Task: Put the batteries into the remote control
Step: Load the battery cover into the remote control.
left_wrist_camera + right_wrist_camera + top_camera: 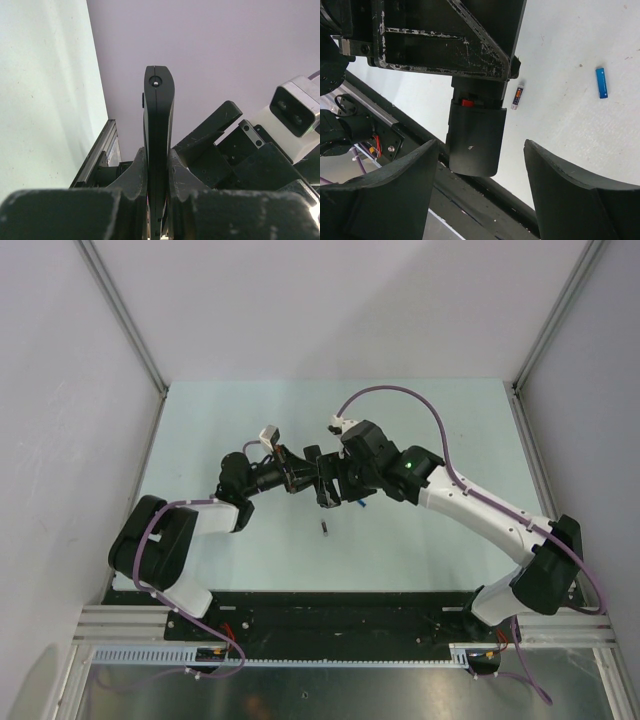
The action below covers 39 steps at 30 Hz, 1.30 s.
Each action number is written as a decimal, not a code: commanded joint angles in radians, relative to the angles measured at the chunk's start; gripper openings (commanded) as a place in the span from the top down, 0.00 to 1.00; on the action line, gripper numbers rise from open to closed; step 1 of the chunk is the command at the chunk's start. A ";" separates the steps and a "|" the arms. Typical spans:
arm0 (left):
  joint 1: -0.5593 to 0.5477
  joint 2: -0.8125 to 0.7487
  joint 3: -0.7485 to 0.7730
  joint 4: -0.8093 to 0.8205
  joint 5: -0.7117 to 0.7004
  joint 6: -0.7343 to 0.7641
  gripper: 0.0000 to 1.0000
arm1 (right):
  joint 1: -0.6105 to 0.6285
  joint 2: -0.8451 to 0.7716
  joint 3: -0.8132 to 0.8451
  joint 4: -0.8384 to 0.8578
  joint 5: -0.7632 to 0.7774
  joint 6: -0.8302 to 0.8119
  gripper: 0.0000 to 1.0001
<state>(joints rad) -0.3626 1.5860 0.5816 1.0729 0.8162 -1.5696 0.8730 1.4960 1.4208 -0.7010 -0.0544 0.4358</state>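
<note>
My left gripper (303,474) (157,172) is shut on the black remote control (159,115) and holds it edge-on above the table. In the right wrist view the remote's lower end (475,142) hangs below the left gripper, its back panel slid partly down, with a red-orange battery end (467,103) showing in the gap above it. My right gripper (330,490) (480,144) is open, one finger on each side of that lower end, not touching it. A dark battery (518,96) (325,528) lies on the table. A small blue stick-shaped piece (602,82) (357,505) lies farther off.
The pale green table (250,540) is walled by white panels with metal posts at the back corners (160,390). A black base strip (330,605) runs along the near edge. The right wrist's camera housing (295,107) sits close beside the held remote.
</note>
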 commanded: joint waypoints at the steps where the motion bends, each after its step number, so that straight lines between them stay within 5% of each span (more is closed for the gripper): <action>1: -0.004 -0.015 0.023 0.025 0.017 0.008 1.00 | 0.001 0.003 0.046 0.034 -0.015 -0.016 0.28; 30: -0.006 -0.003 0.021 0.027 0.018 0.016 1.00 | 0.017 0.001 0.052 0.018 -0.007 -0.019 0.62; 39: -0.006 0.009 0.024 -0.001 -0.003 0.051 1.00 | 0.040 0.015 0.133 -0.086 0.082 -0.035 0.64</action>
<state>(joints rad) -0.3626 1.5860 0.5816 1.0641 0.8177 -1.5608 0.8970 1.5040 1.4639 -0.7277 -0.0425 0.4232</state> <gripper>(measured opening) 0.139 0.456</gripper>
